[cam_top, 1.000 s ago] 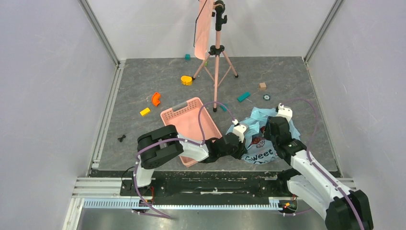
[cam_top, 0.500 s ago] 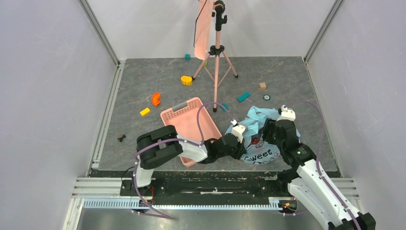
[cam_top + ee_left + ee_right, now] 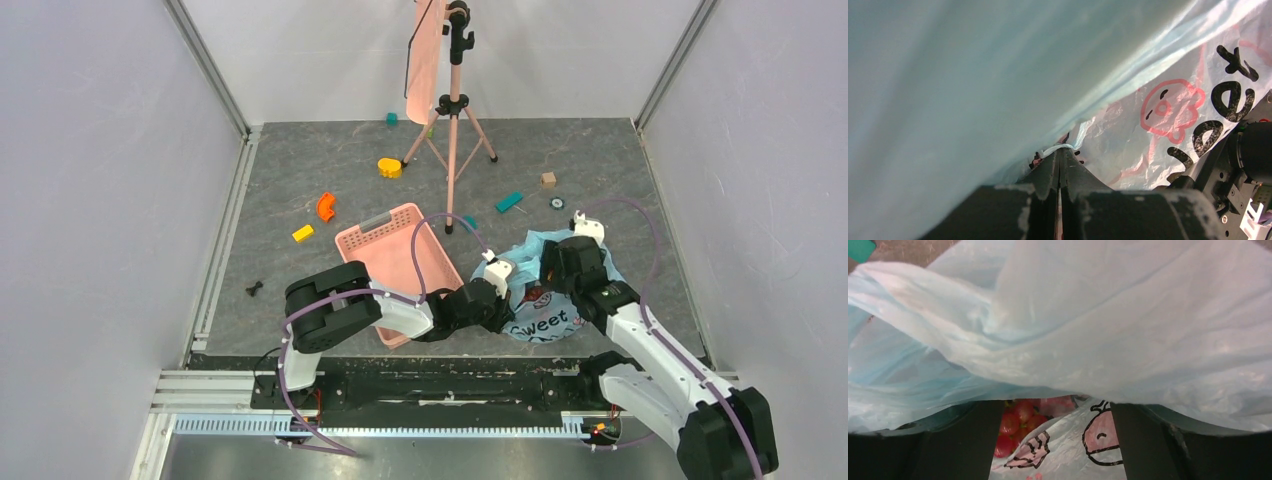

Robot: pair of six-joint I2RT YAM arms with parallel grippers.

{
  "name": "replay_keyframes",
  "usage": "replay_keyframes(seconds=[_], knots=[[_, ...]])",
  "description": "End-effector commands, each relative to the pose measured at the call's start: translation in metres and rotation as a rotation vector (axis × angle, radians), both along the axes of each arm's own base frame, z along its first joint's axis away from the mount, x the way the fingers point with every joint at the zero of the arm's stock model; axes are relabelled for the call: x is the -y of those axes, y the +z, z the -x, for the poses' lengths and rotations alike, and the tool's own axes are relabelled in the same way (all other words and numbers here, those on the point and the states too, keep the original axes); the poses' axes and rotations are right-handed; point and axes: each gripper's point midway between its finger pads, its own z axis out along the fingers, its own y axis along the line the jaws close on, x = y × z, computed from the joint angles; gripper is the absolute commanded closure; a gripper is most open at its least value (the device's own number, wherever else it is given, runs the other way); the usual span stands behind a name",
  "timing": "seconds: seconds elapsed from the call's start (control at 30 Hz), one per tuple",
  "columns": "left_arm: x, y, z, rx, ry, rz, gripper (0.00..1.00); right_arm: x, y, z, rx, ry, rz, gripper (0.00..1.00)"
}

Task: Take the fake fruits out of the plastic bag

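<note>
The light-blue plastic bag [image 3: 548, 300] lies crumpled at the near right of the table, its white "Sweet" panel facing up. My left gripper [image 3: 503, 283] is shut on a fold of the bag's edge [image 3: 1060, 148], and film fills the rest of that view. My right gripper [image 3: 556, 272] hovers over the bag's top with its nose in the opening. It stands open [image 3: 1055, 440], with blue film [image 3: 1098, 315] draped over both fingers. Between those fingers, the fake fruits [image 3: 1015, 427] show as glossy red rounded pieces inside the bag, partly covered by the printed panel [image 3: 1098, 440].
A pink basket [image 3: 395, 262] sits just left of the bag, under the left forearm. A pink tripod [image 3: 452, 130] stands behind it. Small toy blocks are scattered around: orange [image 3: 326, 206], yellow [image 3: 302, 233], teal [image 3: 509, 201], a wooden cube [image 3: 548, 179]. Walls close in on the left, right and far sides.
My right gripper has shifted left and forward over the bag's opening and its fingers have spread wider. The left gripper has stayed where it was, pinching the bag.
</note>
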Motion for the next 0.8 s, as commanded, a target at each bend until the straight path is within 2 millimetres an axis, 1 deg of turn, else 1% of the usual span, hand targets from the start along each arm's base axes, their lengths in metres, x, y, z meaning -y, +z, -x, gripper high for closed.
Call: replay_keyframes(seconds=[0.0, 0.17, 0.47, 0.67, 0.77], knots=[[-0.013, -0.004, -0.002, -0.030, 0.042, -0.030, 0.98, 0.004, 0.027, -0.027, 0.107, -0.044, 0.023, 0.19], [-0.010, -0.002, -0.001, -0.030, 0.033, -0.026, 0.98, 0.006, 0.019, -0.034, 0.090, -0.062, 0.045, 0.13], [-0.005, -0.001, 0.000, -0.036, 0.016, -0.027, 0.98, 0.012, 0.011, -0.050, 0.083, -0.097, 0.082, 0.02], [-0.002, -0.001, 0.001, -0.039, 0.002, -0.028, 0.98, 0.016, 0.002, -0.063, 0.077, -0.100, 0.092, 0.02], [0.000, -0.001, 0.001, -0.040, -0.002, -0.025, 0.98, 0.016, -0.002, -0.069, 0.085, -0.087, 0.091, 0.07]])
